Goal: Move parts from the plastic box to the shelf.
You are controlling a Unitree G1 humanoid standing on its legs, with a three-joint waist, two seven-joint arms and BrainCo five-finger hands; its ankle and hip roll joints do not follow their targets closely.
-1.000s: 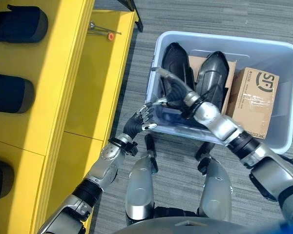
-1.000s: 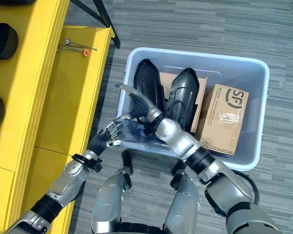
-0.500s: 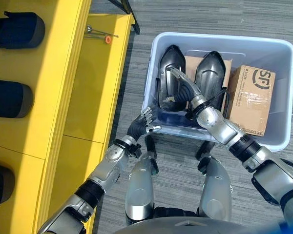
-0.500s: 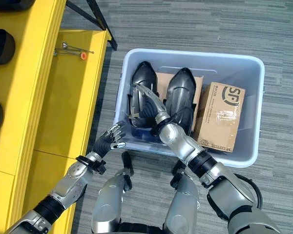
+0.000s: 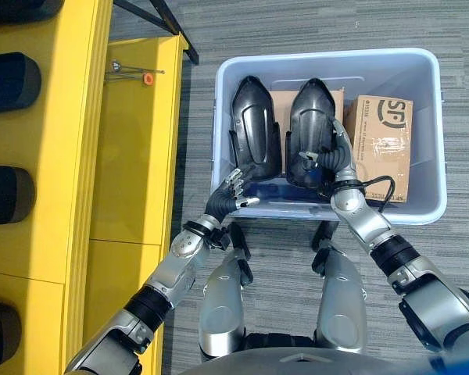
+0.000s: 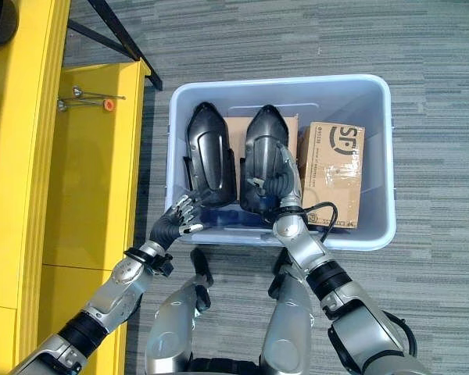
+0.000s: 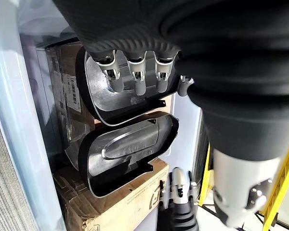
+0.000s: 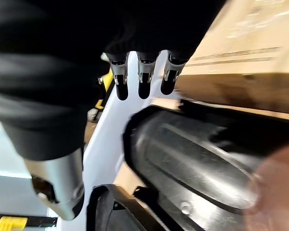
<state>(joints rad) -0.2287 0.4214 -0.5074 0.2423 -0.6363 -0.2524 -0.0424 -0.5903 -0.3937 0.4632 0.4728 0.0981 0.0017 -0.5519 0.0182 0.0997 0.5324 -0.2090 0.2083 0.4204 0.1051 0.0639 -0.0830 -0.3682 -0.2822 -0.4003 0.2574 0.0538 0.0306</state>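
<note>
Two black moulded parts stand side by side in the plastic box (image 5: 430,117): the left part (image 5: 254,129) toward the shelf side, the right part (image 5: 311,125) just beside it, with a cardboard box (image 5: 381,148) on its far side and a flatter carton behind both. I see my right hand (image 5: 328,152) inside the bin, lying against the right part's edge nearest the cardboard box; in the right wrist view the fingers (image 8: 142,79) run out straight past the part (image 8: 192,163), relaxed and not curled round it, so nothing is gripped. My left hand (image 5: 233,191) sits at the bin's near wall, at the corner just below the left part, with its fingers over the rim; in the left wrist view its fingers (image 7: 137,79) are short and loosely extended, holding nothing, with both parts visible beyond them. The yellow shelf (image 5: 133,156) stands to my left of the bin, with dark parts (image 5: 12,82) already on its upper level and a small tool with an orange tip (image 5: 133,74) on the lower board. Grey carpet (image 5: 297,23) lies under everything.
</note>
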